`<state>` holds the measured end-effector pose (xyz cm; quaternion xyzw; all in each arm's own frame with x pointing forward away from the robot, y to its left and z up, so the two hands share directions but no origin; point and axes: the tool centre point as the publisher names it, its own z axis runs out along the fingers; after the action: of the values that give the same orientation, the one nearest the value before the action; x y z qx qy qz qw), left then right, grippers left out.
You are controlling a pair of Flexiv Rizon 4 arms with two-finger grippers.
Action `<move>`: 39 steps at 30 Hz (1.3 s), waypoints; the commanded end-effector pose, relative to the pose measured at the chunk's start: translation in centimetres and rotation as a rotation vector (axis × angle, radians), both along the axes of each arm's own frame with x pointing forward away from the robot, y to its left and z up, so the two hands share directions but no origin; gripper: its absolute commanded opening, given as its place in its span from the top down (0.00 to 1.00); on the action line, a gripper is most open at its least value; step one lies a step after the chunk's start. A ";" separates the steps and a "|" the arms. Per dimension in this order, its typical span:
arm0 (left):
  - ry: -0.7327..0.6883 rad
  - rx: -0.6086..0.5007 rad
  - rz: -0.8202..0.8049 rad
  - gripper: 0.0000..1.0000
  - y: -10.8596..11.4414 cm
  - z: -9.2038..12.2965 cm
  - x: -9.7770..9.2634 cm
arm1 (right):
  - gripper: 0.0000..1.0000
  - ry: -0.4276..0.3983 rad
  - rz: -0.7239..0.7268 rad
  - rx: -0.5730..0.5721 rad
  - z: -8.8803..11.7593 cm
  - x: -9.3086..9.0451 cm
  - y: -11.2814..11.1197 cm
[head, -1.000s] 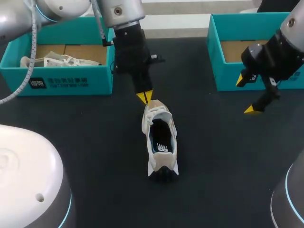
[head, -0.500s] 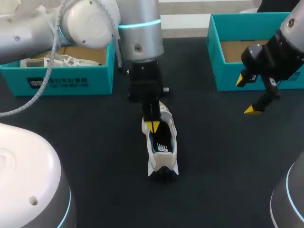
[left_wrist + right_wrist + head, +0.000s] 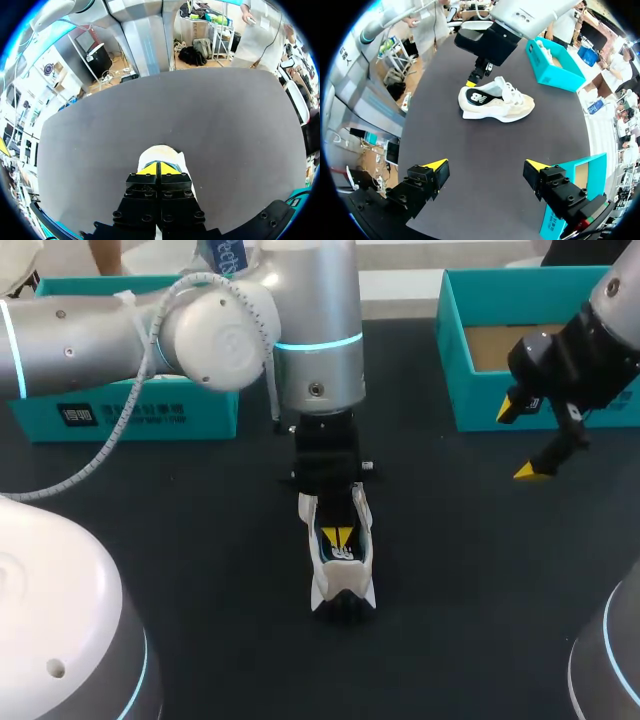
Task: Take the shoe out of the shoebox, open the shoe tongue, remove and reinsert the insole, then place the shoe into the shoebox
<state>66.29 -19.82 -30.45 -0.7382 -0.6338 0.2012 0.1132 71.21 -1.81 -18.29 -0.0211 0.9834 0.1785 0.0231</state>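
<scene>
A beige and white sneaker (image 3: 341, 578) stands upright mid-table, heel toward the near edge, its dark insole showing in the opening. My left gripper (image 3: 337, 535) is shut, its yellow tips pointing down toward that opening over the insole; nothing shows between them. The left wrist view has the closed tips (image 3: 157, 168) right above the sneaker (image 3: 152, 152). The right wrist view shows the left gripper (image 3: 471, 83) at the heel end of the sneaker (image 3: 497, 102). My right gripper (image 3: 520, 440) hangs open far to the right, near the right shoebox; it (image 3: 487, 165) holds nothing.
A teal shoebox (image 3: 120, 412) sits at the back left, largely behind my left arm, and a second pale shoe (image 3: 543, 50) lies in it. Another teal shoebox (image 3: 500, 390) stands at the back right, under my right arm.
My left arm swung in from the far side of the shoe, over the laces, toward the near edge; its shut tips now hang above the opening. The right arm stayed still.
</scene>
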 end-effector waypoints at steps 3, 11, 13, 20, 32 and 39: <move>-0.004 0.000 0.000 1.00 0.1 0.0 -0.1 | 0.00 0.003 0.000 -0.002 -0.1 0.2 0.1; -0.068 0.001 0.104 1.00 -0.4 -1.5 0.9 | 0.00 0.003 0.000 -0.002 -0.1 0.2 0.1; -0.080 0.016 0.120 1.00 -0.7 -2.1 1.4 | 0.00 0.003 0.000 -0.002 -0.1 0.2 0.1; -0.182 0.051 0.155 1.00 -1.1 -4.1 2.5 | 0.00 0.003 0.000 -0.002 -0.1 0.2 0.1; -0.326 0.054 0.246 1.00 -0.1 -5.4 3.7 | 0.00 0.003 0.000 -0.002 -0.1 0.2 0.1; -0.442 0.079 0.295 1.00 0.6 -6.2 4.3 | 0.00 0.003 0.000 -0.002 -0.1 0.2 0.1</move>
<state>71.03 -19.58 -36.57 -0.6617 -0.7485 0.0417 -0.0107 71.25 -1.77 -18.30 -0.0209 0.9835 0.1784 0.0228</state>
